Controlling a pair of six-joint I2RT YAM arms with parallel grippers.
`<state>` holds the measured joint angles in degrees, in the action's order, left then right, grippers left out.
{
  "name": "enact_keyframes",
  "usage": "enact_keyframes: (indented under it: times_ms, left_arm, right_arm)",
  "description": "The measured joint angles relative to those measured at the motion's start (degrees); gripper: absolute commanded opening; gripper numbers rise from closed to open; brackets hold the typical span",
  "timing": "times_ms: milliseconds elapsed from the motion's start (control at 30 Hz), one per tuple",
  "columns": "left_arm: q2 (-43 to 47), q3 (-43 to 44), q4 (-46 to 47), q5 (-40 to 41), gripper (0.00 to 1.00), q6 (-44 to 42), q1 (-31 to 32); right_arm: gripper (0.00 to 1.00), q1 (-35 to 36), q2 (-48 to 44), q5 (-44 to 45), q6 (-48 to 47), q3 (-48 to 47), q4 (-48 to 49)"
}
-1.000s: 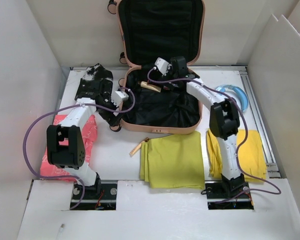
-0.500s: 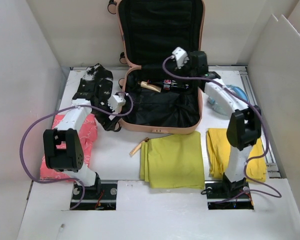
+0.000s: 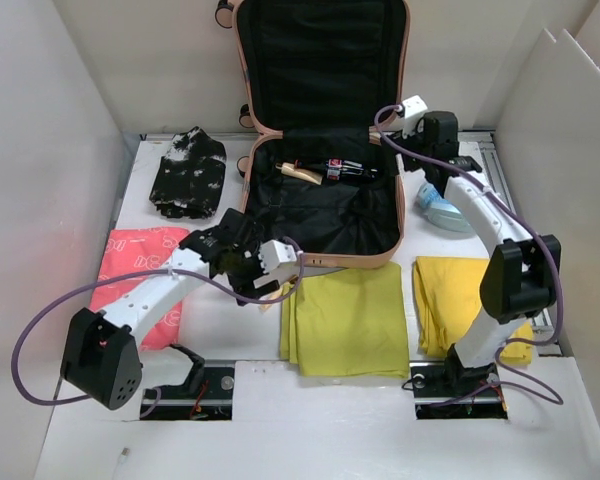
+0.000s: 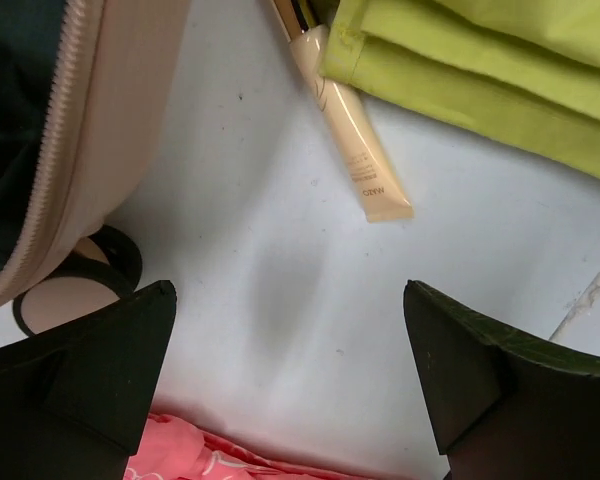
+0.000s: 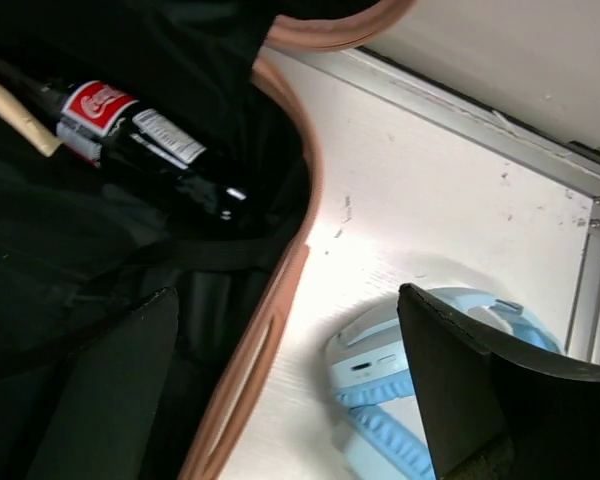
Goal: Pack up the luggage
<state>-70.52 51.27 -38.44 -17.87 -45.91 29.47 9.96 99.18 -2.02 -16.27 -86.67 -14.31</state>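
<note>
luggage [image 3: 350, 262]: smooth, hard peach shell
lining [image 3: 320, 60]: matt black fabric
bottle [image 5: 130, 140]: glossy dark plastic
tube [image 4: 355, 155]: smooth cream plastic
green cloth [image 3: 350, 320]: soft, matt
surface [image 4: 280, 300]: matt white, speckled

bright, even, diffuse light from above; faint soft shadows; wrist views slightly blurred up close

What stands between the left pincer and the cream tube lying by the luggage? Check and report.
Nothing visible. The left pincer hangs open over bare table, and the cream tube lies just ahead of it. The luggage sits off to one side, and the green cloth lies alongside the tube, not across the approach.
</note>
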Motion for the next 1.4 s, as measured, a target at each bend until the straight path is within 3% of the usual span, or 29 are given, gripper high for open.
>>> enact_keyframes:
  times_ms: [300, 533, 733, 867, 900, 1000, 1033, 1067, 1267, 1400]
  left_arm:
    - [-3.87, -1.73, 5.57, 1.44, 0.99, 4.33, 4.2]
    - [-6.03, -8.81, 12.02, 1.64, 1.0, 8.26, 11.32]
    - [-12.5, -8.85, 18.67, 5.38, 0.99, 12.33, 11.58]
    - [-12.63, -8.87, 19.19, 6.01, 0.75, 14.05, 11.72]
    - [-12.74, -8.87, 19.58, 5.92, 0.59, 14.27, 11.69]
    - [-13.35, -8.79, 21.55, 5.53, 0.31, 14.1, 11.3]
    - [-13.49, -8.76, 21.92, 5.33, 0.05, 13.79, 11.17]
    - [-13.64, -8.76, 22.21, 5.49, 0.0, 13.46, 11.1]
    - [-13.29, -8.7, 21.9, 6.12, 0.0, 11.41, 9.92]
    - [-10.12, -9.35, 15.65, 7.65, 0.0, 9.27, 5.66]
  right_arm:
    - [0.93, 4.48, -6.49, 5.66, 3.41, 8.15, -0.74]
    - [0.93, 7.26, -18.64, 13.05, 6.12, 13.73, -5.75]
    - [0.93, 7.37, -26.88, 16.65, 7.13, 14.86, -10.14]
    - [0.93, 7.39, -32.0, 18.21, 7.32, 17.99, -11.89]
    - [0.93, 7.39, -33.16, 18.56, 7.3, 18.73, -12.46]
    - [0.93, 7.39, -36.13, 19.63, 7.21, 20.22, -13.4]
    - [0.93, 7.37, -36.83, 19.82, 7.04, 20.39, -13.57]
    - [0.93, 7.37, -37.4, 20.09, 6.99, 20.55, -13.55]
    - [0.94, 7.32, -38.36, 20.76, 6.4, 21.07, -13.53]
    - [0.94, 7.23, -38.03, 20.96, 5.14, 21.07, -12.74]
